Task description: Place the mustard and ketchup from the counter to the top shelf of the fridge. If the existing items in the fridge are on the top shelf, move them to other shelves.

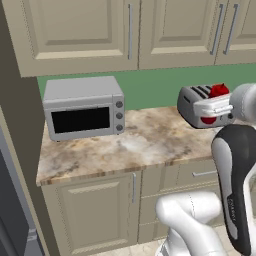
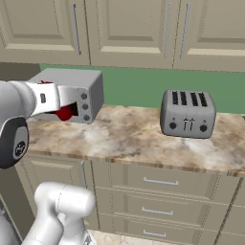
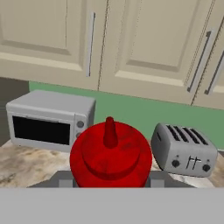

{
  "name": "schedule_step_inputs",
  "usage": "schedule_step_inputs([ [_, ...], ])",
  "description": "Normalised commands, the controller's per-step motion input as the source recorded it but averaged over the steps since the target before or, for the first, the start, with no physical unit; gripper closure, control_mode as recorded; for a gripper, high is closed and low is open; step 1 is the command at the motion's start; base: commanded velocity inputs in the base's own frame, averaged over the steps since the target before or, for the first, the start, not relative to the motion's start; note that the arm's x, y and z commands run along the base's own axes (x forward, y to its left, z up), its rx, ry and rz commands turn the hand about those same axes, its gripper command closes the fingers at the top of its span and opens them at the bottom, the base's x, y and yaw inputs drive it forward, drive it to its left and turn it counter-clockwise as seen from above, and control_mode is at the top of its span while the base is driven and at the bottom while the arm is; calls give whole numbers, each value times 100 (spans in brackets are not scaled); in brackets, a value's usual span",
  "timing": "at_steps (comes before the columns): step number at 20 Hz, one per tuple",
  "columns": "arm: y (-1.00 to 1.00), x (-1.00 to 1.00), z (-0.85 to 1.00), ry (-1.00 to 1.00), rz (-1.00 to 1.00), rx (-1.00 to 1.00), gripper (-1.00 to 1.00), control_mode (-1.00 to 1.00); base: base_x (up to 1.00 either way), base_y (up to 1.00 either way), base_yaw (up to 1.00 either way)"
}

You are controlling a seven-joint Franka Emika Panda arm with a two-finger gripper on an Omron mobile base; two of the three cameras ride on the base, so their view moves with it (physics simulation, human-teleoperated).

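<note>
The fingers [image 3: 110,177] are clamped around the ketchup [image 3: 110,155], carried nozzle-first above the counter [image 1: 135,145]. I'd keep it level and clear of the toaster [image 2: 187,114] and toaster oven [image 1: 83,107] while swinging toward the fridge. No readable writing anywhere.

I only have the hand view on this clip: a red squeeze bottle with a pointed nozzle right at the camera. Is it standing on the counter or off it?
Observer: Off it. In the left base view the red ketchup bottle is between the fingers of the gripper, above the marbled stone counter.
Operator: Where is the arm relative to the grey toaster oven?
Observer: In the right base view the hand crosses in front of the toaster oven.
Operator: Anything under the counter?
Observer: Cream drawers with metal handles below the silver four-slot toaster.
</note>
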Motion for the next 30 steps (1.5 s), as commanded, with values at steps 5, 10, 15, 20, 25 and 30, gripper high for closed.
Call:
schedule_step_inputs([
  [5, 20, -19, 0, 0, -7, 1, 100, -100, 0, 0, 0],
  [10, 0, -18, 0, 0, -4, 1, 100, 100, -54, 0, -7],
  [15, 0, 0, 0, 0, 0, 0, 100, 100, -100, 0, -6],
  [20, 0, 0, 0, 0, 0, 0, 100, 100, -100, 2, -1],
  [25, 0, 0, 0, 0, 0, 0, 100, 100, -100, 30, 0],
  [30, 0, 0, 0, 0, 0, 0, 100, 100, -99, 91, 10],
])
